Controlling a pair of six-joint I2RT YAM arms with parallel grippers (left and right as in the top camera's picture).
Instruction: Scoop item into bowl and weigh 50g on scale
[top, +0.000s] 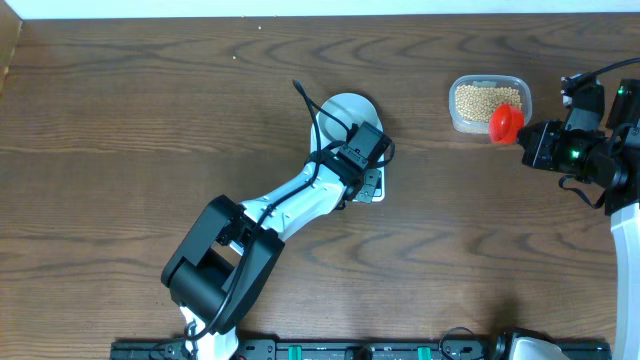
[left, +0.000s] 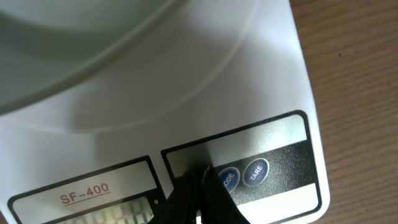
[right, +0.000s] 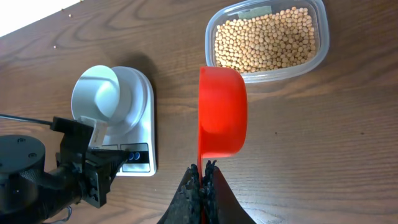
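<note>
On dark wood-grain table (top: 120, 120) — scale (right: 144, 99) and tub (top: 453, 108) sit well apart.

1. I see beige-yellow beans (right: 267, 40) in a clear tub (right: 280, 73).
2. The scoop (right: 222, 112) is bright red.
3. The scale (left: 186, 106) is white, with a black band, two blue buttons (left: 255, 172) and red lettering.
4. The bowl (right: 99, 96) is pale grey-white.
5. The table (top: 120, 110) is dark brown with wood grain.
</note>
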